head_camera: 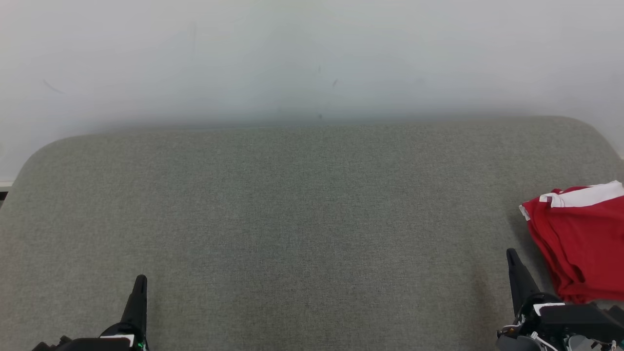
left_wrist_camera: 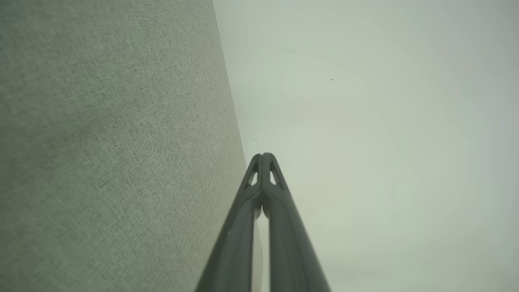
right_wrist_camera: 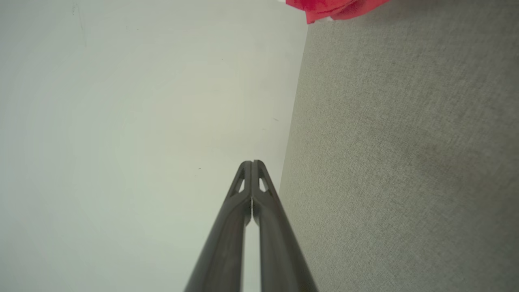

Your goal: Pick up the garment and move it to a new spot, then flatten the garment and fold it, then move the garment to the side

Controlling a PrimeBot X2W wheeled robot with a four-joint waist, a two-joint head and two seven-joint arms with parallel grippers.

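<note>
Grey table, one folded garment

1. Lighting's soft, even and a bit dim, with a greenish-grey cast all over.
2. Faint shadow on the grey fabric surface just left of the right gripper, and a darker one along the red garment's edge beyond its tip.
3. White wall past the fingertips looks hazy, low contrast.
4. Right wrist view: fingers go blurry near the lens, weave beside them sharper.

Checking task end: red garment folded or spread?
Folded: red garment lies in a compact stack, layered edges showing along its left side.
</note>
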